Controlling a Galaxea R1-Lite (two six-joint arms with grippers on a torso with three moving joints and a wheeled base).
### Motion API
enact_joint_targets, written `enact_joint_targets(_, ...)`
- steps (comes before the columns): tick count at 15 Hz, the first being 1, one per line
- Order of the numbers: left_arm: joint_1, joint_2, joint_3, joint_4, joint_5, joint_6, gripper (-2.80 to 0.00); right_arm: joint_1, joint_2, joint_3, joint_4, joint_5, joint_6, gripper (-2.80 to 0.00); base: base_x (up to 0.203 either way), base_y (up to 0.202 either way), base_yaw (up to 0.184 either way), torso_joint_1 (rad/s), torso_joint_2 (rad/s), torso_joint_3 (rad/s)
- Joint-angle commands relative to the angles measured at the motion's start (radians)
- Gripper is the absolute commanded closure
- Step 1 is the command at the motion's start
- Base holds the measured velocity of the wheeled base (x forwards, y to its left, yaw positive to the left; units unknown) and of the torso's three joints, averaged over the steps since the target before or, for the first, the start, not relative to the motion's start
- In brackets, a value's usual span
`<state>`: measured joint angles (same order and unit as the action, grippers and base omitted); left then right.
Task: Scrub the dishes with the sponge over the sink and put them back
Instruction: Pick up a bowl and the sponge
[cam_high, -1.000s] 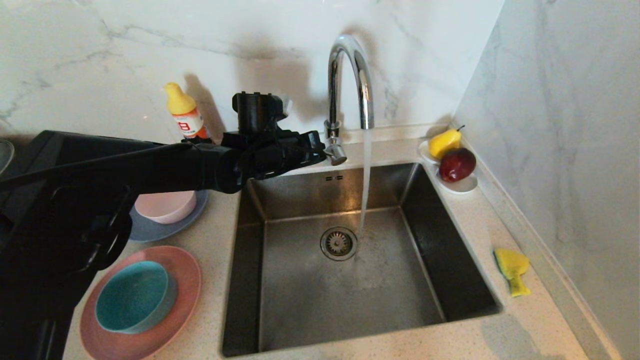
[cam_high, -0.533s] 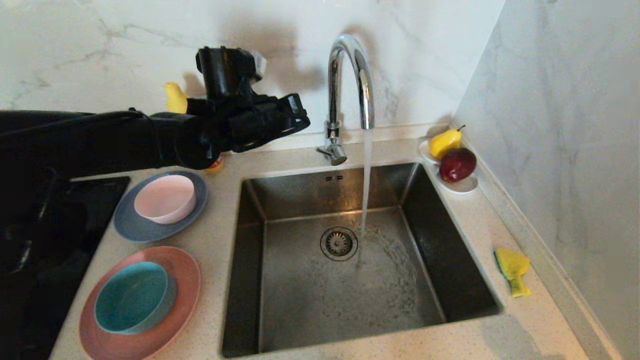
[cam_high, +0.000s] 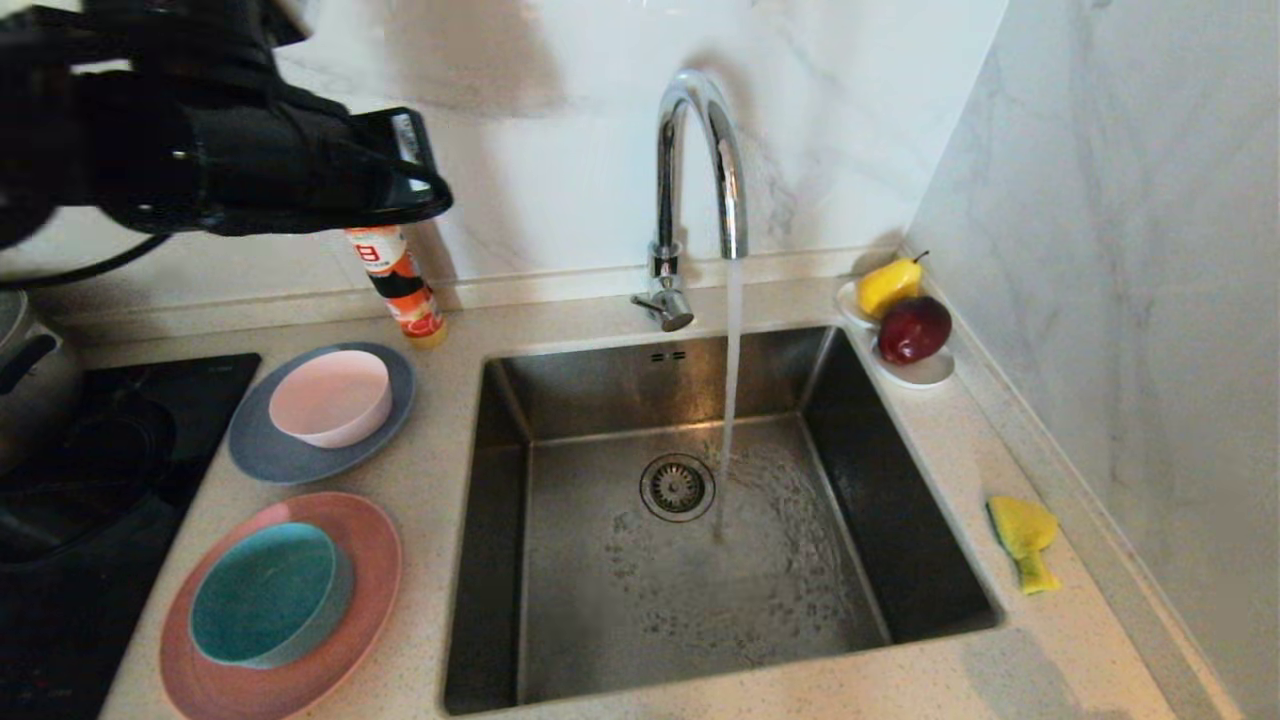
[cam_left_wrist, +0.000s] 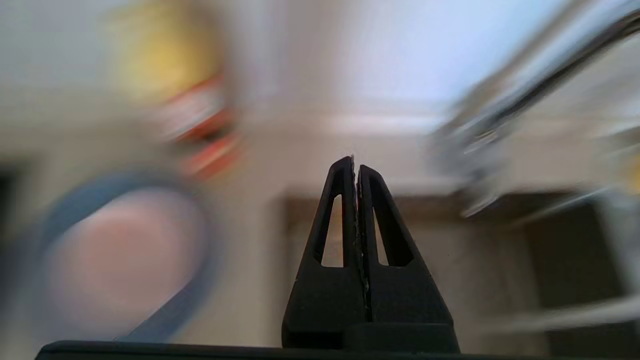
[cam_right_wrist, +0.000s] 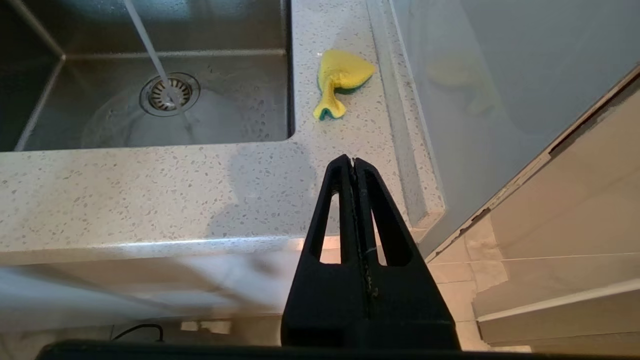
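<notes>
Left of the sink (cam_high: 600, 620) a pale pink bowl (cam_high: 330, 397) rests on a blue-grey plate (cam_high: 270, 460). In front of them a teal bowl (cam_high: 268, 593) sits on a salmon-pink plate (cam_high: 350, 650). The yellow sponge (cam_high: 1024, 540) (cam_right_wrist: 340, 80) lies crumpled on the counter right of the sink. My left gripper (cam_high: 430, 195) (cam_left_wrist: 354, 161) hangs high at the back left, above the pink bowl, shut and empty. My right gripper (cam_right_wrist: 354, 162) is shut and empty, low by the counter's front edge, near the sponge's side.
Water runs from the chrome faucet (cam_high: 690, 150) into the sink beside the drain (cam_high: 677, 487). A soap bottle (cam_high: 400, 285) stands at the back wall. A white fruit dish (cam_high: 925, 372) holds a pear and an apple. A black cooktop (cam_high: 100, 480) lies far left.
My left arm has pulled back from the faucet handle, rising and swinging left, uncovering the plates. The water has spread over the sink floor.
</notes>
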<state>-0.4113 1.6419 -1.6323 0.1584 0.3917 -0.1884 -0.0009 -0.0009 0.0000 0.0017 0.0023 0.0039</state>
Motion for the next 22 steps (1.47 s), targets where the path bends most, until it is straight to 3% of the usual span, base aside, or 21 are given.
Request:
enact_joint_targets(1,-0.001,-0.19,0.081,0.131,0.021,-0.004,0.0,0.001,0.001,0.0,0.0,0.001,0.001,0.0,0.0,0.0,0.0,0.0,0.0,0.0)
enact_joint_targets(5,-0.001,-0.473,0.356,0.22,0.106,-0.04,0.0,0.001,0.001,0.0,0.0,0.001,0.001,0.0,0.0,0.0,0.0,0.0,0.0,0.0)
enact_joint_targets(9,0.009,-0.679,0.54,0.235,0.27,-0.093,0.0,0.001,0.001,0.0,0.0,0.001,0.001,0.0,0.0,0.0,0.0,0.0,0.0,0.0)
enact_joint_targets(12,0.044,-0.902,0.732,0.235,0.311,-0.114,0.0,0.001,0.001,0.0,0.0,0.001,0.001,0.0,0.0,0.0,0.0,0.0,0.0,0.0)
enact_joint_targets(16,0.246,-1.245,0.968,0.24,0.318,-0.102,0.0,0.001,0.0,0.0,0.0,0.001,0.001,0.0,0.0,0.0,0.0,0.0,0.0,0.0)
enact_joint_targets(19,0.363,-1.486,1.121,0.239,0.309,-0.013,0.0,0.001,-0.001,0.0,0.0,0.001,0.001,0.0,0.0,0.0,0.0,0.0,0.0,0.0)
enact_joint_targets(21,0.393,-1.617,1.257,0.237,0.232,0.072,0.0,0.001,0.001,0.0,0.0,0.001,0.001,0.0,0.0,0.0,0.0,0.0,0.0,0.0)
enact_joint_targets(22,0.401,-1.637,1.334,0.225,0.153,0.104,0.0,0.001,-0.001,0.0,0.0,0.001,0.001,0.0,0.0,0.0,0.0,0.0,0.0,0.0)
